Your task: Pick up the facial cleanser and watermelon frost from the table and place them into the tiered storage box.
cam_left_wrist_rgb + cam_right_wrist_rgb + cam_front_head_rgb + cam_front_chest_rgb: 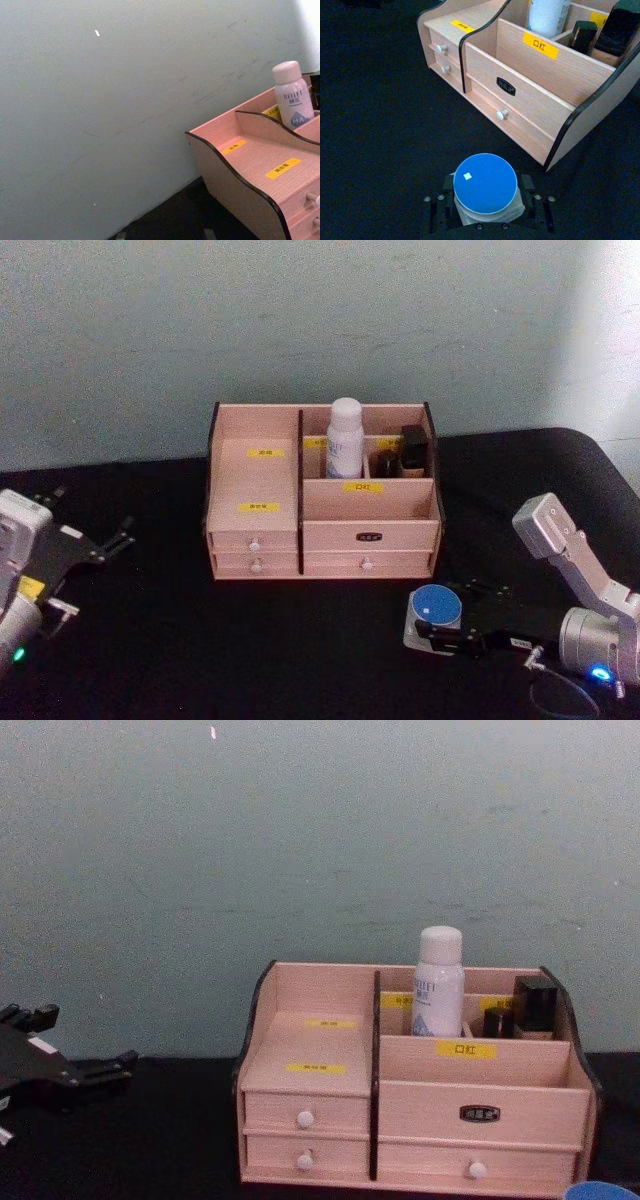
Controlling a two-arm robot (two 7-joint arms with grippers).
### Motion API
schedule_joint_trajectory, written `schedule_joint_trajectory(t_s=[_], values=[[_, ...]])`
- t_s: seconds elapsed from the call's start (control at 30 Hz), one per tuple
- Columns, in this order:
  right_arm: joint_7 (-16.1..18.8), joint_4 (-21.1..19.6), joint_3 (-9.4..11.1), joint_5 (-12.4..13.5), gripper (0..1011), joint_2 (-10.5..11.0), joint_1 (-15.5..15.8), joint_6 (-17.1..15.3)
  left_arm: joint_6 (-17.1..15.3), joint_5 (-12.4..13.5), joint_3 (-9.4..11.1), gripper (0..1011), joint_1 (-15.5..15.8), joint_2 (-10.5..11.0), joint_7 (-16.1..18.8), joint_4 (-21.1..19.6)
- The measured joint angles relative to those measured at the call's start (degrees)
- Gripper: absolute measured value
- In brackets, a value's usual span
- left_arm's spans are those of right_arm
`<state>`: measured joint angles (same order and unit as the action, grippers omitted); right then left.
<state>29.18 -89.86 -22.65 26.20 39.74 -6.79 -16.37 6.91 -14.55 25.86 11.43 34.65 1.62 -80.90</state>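
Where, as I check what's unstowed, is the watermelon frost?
Head view, lower right: the watermelon frost sits before the tiered storage box, right gripper around it.

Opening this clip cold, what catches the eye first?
The blue-lidded jar sits on the black table at front right, with the right gripper closing around it. Behind it stands the pink box, with the white cleanser upright in a rear compartment. The left gripper sits open at far left.
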Motion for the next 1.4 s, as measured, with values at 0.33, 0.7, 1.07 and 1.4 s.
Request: schedule_joint_trajectory(t_s=[0.33, 0.7, 1.07, 1.4], values=[[0.00, 0.00, 0.00, 0.01, 736, 0.00, 0.00, 0.04, 0.00, 0.00, 0.00, 1001, 0.00, 0.00, 0.00, 0.00], [0.00, 0.00, 0.00, -0.01, 728, 0.00, 0.00, 0.04, 0.00, 0.00, 0.00, 1001, 0.00, 0.00, 0.00, 0.00], [0.00, 0.00, 0.00, -0.02, 728, 0.00, 0.00, 0.02, 0.00, 0.00, 0.00, 1001, 0.00, 0.00, 0.00, 0.00], [0.58, 0.13, -0.25, -0.12, 728, 0.31, -0.30, 0.75, 0.00, 0.00, 0.00, 1001, 0.00, 0.00, 0.00, 0.00]])
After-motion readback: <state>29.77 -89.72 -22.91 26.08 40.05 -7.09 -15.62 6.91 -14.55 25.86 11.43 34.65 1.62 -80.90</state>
